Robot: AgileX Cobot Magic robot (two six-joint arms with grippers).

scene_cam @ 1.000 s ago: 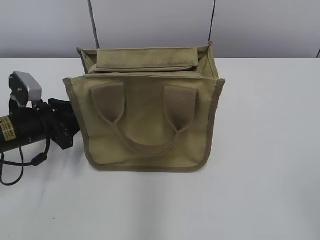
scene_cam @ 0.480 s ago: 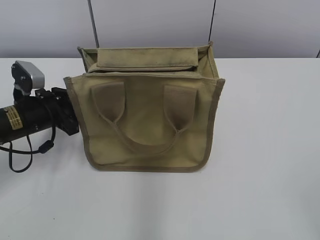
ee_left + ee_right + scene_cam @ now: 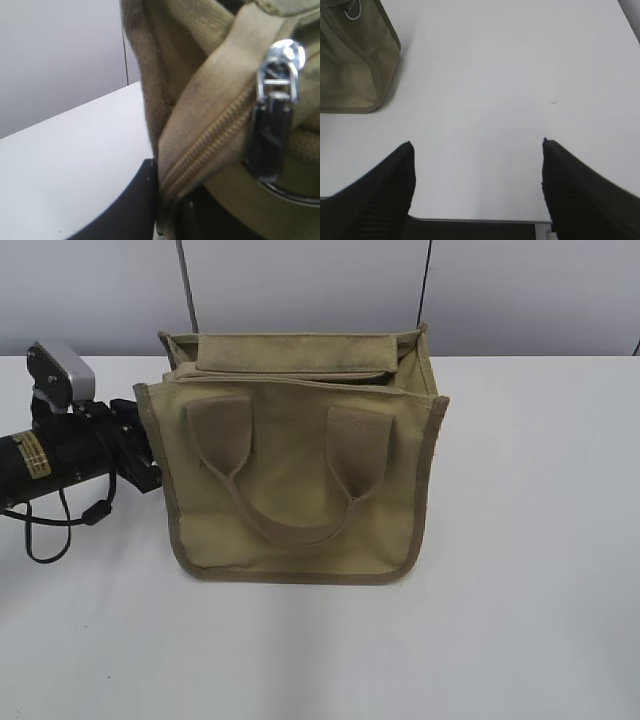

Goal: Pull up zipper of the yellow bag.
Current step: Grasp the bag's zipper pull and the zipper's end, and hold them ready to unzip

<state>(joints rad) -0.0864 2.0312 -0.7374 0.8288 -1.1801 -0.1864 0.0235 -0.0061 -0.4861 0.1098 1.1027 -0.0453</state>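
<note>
The yellow bag (image 3: pixel 300 490) stands upright mid-table with its handles hanging on the front; its corner also shows in the right wrist view (image 3: pixel 350 60). My left gripper (image 3: pixel 140 455) is at the bag's upper left edge. In the left wrist view its jaws (image 3: pixel 170 215) are shut on the end of the zipper (image 3: pixel 210 145) tape. The black pull tab (image 3: pixel 276 120) hangs just beyond the jaws, untouched. My right gripper (image 3: pixel 476 145) is open and empty over bare table to the right of the bag; it does not show in the exterior view.
The white table (image 3: pixel 530 540) extends to the right and front of the bag. A grey wall (image 3: pixel 300 280) rises behind it. The left arm's cable (image 3: pixel 60 525) loops on the table at the left. The table's front edge shows in the right wrist view (image 3: pixel 480 220).
My left arm has risen and moved right against the bag's upper left edge. The bag's left side has shifted slightly up and to the right.
</note>
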